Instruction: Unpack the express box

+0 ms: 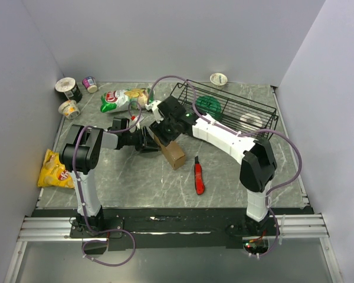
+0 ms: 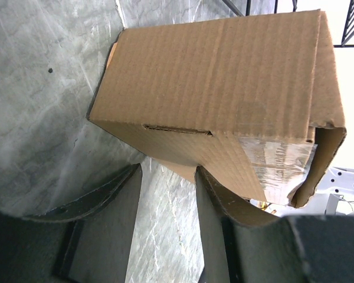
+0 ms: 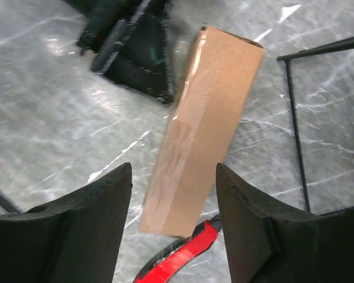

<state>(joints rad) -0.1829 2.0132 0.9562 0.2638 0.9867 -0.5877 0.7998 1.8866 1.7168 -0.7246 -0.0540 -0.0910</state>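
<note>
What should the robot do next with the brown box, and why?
Probably lower the right pincer and close it on the express box. Its fingers stand open on either side of the box without touching it, tape is still on the box, and the left pincer sits open at one end.

Pale grey walls [image 1: 165,35] — grey marbled tabletop [image 1: 130,174], soft even light
</note>
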